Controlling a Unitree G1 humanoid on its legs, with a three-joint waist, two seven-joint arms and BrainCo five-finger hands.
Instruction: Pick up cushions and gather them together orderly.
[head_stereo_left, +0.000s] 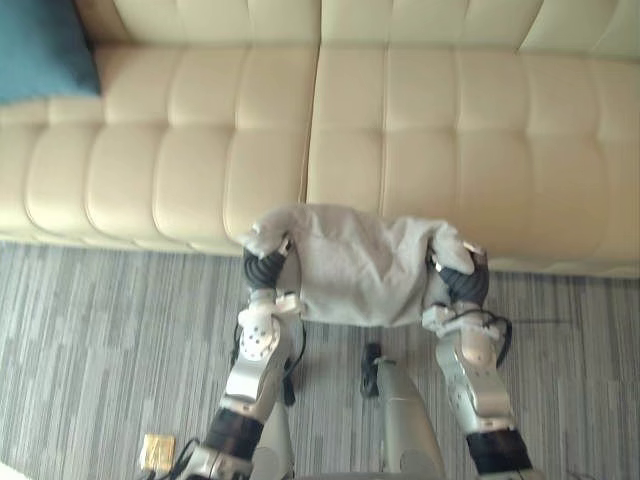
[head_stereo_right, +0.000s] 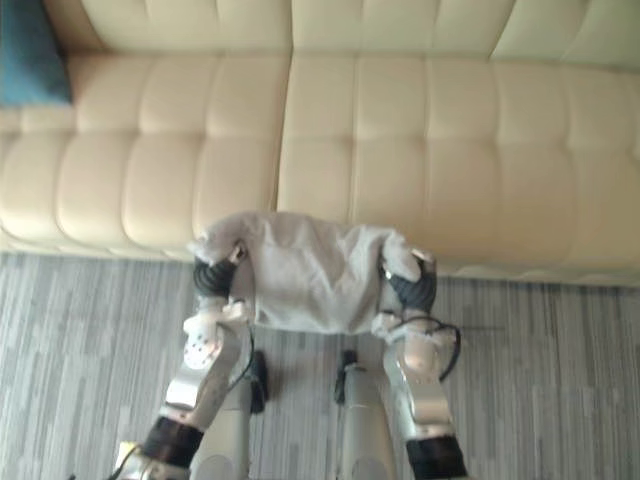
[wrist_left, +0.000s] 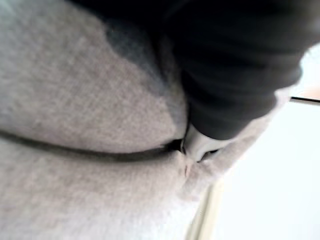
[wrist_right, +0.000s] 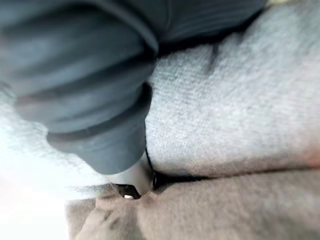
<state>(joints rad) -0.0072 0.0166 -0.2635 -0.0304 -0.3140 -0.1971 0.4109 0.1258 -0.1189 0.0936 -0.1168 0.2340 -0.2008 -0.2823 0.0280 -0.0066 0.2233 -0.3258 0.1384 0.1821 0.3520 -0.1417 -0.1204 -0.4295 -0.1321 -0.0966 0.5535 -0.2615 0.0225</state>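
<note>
A grey cushion (head_stereo_left: 355, 265) hangs between my two hands, just in front of the cream sofa's front edge and above the carpet. My left hand (head_stereo_left: 263, 268) grips its left end and my right hand (head_stereo_left: 462, 280) its right end, with the fabric bunched over both. In the left wrist view a silver finger (wrist_left: 197, 145) digs into a fold of the grey fabric (wrist_left: 75, 100). The right wrist view has a finger (wrist_right: 134, 176) pinched into a similar fold. A blue cushion (head_stereo_left: 45, 45) lies on the sofa seat at the far left.
The cream sofa (head_stereo_left: 400, 130) spans the whole width ahead, its seat bare apart from the blue cushion. Grey striped carpet (head_stereo_left: 90, 340) lies in front of it. A small tan square object (head_stereo_left: 157, 450) sits on the carpet near the lower left.
</note>
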